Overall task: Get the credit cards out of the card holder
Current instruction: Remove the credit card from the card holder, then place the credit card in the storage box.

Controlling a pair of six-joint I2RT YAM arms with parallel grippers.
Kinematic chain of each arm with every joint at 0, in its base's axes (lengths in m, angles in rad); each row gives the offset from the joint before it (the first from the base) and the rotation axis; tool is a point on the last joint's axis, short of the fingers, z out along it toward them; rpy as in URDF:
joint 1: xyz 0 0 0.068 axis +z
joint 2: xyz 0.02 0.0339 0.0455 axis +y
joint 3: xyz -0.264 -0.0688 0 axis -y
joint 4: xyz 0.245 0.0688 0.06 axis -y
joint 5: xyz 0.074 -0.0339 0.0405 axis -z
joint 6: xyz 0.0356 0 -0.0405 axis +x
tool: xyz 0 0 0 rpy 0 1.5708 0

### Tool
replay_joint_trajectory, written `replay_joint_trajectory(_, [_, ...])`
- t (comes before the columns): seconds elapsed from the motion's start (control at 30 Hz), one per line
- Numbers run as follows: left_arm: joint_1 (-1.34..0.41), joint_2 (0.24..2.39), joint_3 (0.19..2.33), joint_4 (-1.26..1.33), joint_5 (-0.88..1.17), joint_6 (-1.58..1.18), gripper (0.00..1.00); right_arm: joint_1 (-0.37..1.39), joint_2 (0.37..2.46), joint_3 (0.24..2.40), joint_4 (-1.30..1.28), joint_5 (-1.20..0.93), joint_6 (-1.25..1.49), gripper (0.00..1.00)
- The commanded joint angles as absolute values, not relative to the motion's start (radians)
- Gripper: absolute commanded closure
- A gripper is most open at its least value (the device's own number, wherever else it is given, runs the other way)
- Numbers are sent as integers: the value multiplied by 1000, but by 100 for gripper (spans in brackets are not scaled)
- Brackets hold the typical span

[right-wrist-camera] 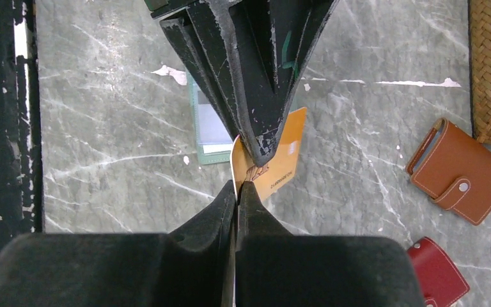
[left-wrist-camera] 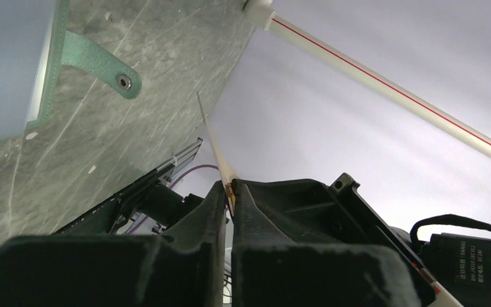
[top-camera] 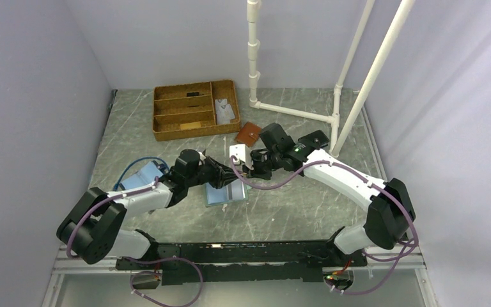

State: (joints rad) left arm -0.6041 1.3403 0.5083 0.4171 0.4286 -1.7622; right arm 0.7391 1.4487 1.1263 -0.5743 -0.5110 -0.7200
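Note:
The tan credit card [right-wrist-camera: 284, 160], white on its back, is held on edge above the table between both grippers. My right gripper [right-wrist-camera: 237, 185] is shut on its near edge. My left gripper [left-wrist-camera: 230, 185] is shut on its other edge, and its fingers [right-wrist-camera: 256, 128] come down from the top of the right wrist view. In the left wrist view the card [left-wrist-camera: 214, 137] shows edge-on. In the top view both the left gripper [top-camera: 225, 173] and the right gripper [top-camera: 248, 167] meet at the card [top-camera: 236, 154]. The light blue card holder [top-camera: 225, 195] lies open below them; its greenish edge [right-wrist-camera: 208, 131] and strap [left-wrist-camera: 102, 67] show.
A wicker tray [top-camera: 195, 109] at the back holds whitish cards [top-camera: 225, 110] in its right compartment. A brown snap wallet [right-wrist-camera: 460, 169] and a red one [right-wrist-camera: 438, 272] lie to the right. White pipe frame [top-camera: 294, 112] stands at the back right. A flat blue piece with cable [top-camera: 142, 171] lies left.

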Motion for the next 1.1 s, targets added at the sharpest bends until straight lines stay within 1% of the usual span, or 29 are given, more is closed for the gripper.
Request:
replay_joint_trajectory(0.0, [-610, 1344, 503, 570, 451, -1748, 100, 758, 1416, 1122, -564, -540, -738, 97])
replay_joint_trajectory(0.03, [-611, 1344, 496, 585, 446, -1744, 100, 757, 1416, 1124, -569, -548, -744, 94])
replay_joint_trajectory(0.07, [-609, 1343, 489, 596, 442, -1740, 100, 758, 1417, 1124, -576, -557, -749, 89])
replay_joint_trajectory(0.1, [-607, 1340, 483, 606, 436, -1729, 100, 758, 1417, 1126, -583, -572, -751, 81])
replay_joint_trajectory(0.2, [-579, 1319, 471, 574, 433, -1639, 100, 755, 1432, 1148, -623, -626, -751, 54])
replay_joint_trajectory(0.23, [-560, 1311, 473, 545, 437, -1582, 100, 752, 1434, 1156, -630, -654, -744, 48])
replay_joint_trajectory(0.27, [-539, 1300, 480, 486, 442, -1523, 100, 749, 1433, 1160, -636, -672, -741, 42])
replay_joint_trajectory(0.33, [-474, 1280, 497, 403, 475, -1336, 100, 742, 1430, 1169, -651, -698, -740, 37])
replay_joint_trajectory(0.4, [-414, 1263, 519, 332, 533, -1126, 100, 724, 1428, 1180, -667, -731, -741, 35])
replay_joint_trajectory(0.5, [-325, 1256, 561, 262, 635, -870, 100, 687, 1423, 1190, -695, -789, -751, 34])
replay_joint_trajectory(0.6, [-277, 1282, 649, 143, 650, -648, 100, 666, 1417, 1191, -705, -818, -756, 34])
replay_joint_trajectory(0.63, [-264, 1297, 685, 93, 626, -604, 100, 663, 1416, 1190, -702, -817, -755, 34])
replay_joint_trajectory(0.67, [-243, 1313, 727, 58, 610, -590, 100, 663, 1415, 1188, -700, -815, -753, 34])
replay_joint_trajectory(0.8, [-123, 1387, 773, 168, 629, -705, 100, 661, 1414, 1181, -691, -811, -749, 33])
replay_joint_trajectory(0.87, [-79, 1431, 820, 214, 680, -718, 100, 660, 1411, 1180, -690, -810, -749, 33])
replay_joint_trajectory(0.9, [-69, 1457, 866, 178, 711, -677, 100, 658, 1410, 1179, -689, -812, -749, 33])
replay_joint_trajectory(0.93, [-65, 1485, 941, 99, 729, -582, 100, 657, 1407, 1177, -687, -814, -747, 33])
replay_joint_trajectory(1.0, [-66, 1562, 1145, -182, 738, -364, 100, 657, 1406, 1177, -689, -819, -752, 33])
replay_joint_trajectory(1.07, [-74, 1652, 1364, -486, 632, -130, 100, 657, 1407, 1178, -694, -822, -756, 33])
